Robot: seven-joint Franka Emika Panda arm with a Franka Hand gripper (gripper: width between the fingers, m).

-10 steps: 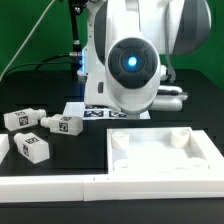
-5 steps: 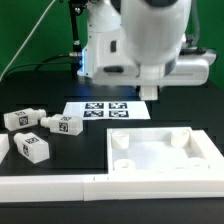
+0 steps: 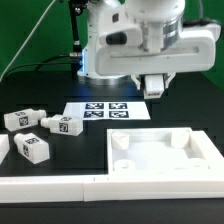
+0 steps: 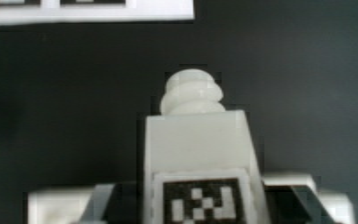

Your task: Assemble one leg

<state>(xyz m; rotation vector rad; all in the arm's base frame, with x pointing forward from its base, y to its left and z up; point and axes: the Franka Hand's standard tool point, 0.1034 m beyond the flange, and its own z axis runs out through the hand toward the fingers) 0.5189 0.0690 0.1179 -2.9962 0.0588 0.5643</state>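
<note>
My gripper (image 3: 155, 86) hangs above the black table, just behind the large white tray-like part (image 3: 160, 150). It is shut on a white leg (image 4: 197, 140). In the wrist view the leg sits between the jaws of the gripper (image 4: 197, 202), tag facing the camera, with its round stub (image 4: 192, 90) pointing away over the dark table. In the exterior view the held leg (image 3: 154, 88) shows only as a small pale piece between the white fingers. Three more legs lie at the exterior view's left: one (image 3: 22, 118), another (image 3: 62, 124) and a third (image 3: 33, 146).
The marker board (image 3: 105, 110) lies flat under and beside the gripper; its edge shows in the wrist view (image 4: 87, 8). A low white wall (image 3: 50, 184) runs along the front. The robot's base stands at the back before a green backdrop.
The wrist has turned and the hand has shifted to the exterior view's right. The round camera face no longer points at the exterior view; the gripper's fingers now show hanging down.
</note>
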